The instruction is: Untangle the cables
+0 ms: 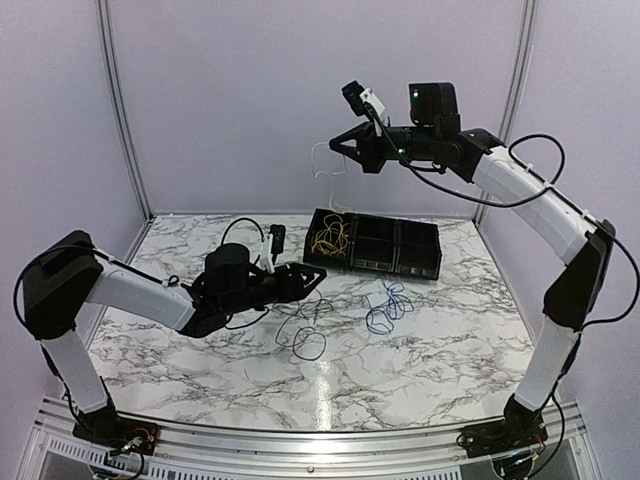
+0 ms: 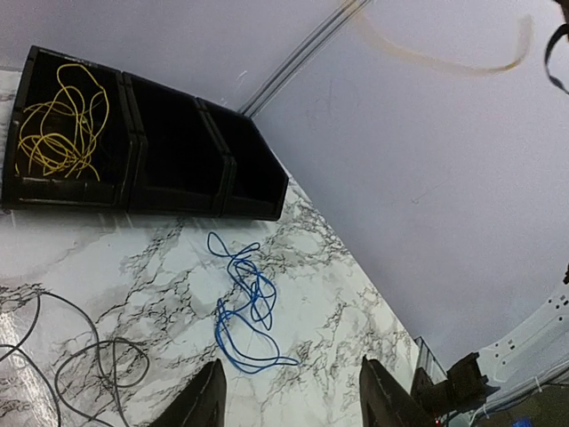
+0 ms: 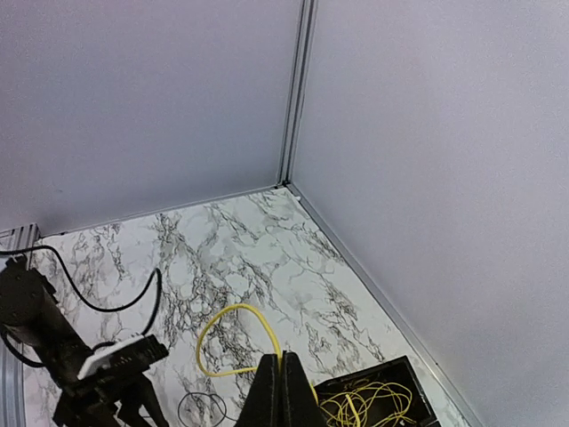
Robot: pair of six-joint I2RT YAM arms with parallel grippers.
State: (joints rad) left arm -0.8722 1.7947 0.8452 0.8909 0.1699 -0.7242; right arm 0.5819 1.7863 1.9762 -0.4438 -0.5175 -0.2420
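Between the shut fingers of the raised right gripper [image 3: 280, 359], a strand of the yellow cable [image 3: 227, 313] is pinched, the rest trailing down into the end compartment of the black bin [image 2: 178, 133] below it. Low over the table [image 2: 342, 298], the left gripper [image 2: 289, 400] stands wide open and holds nothing. The blue cable [image 2: 242, 307] lies just ahead of its fingertips and the black cable [image 2: 89, 360] beside them.

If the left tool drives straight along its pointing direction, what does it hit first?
Probably the blue cable, lying on the table just ahead of the open left tool. Depth is unclear, so it might touch the table first.
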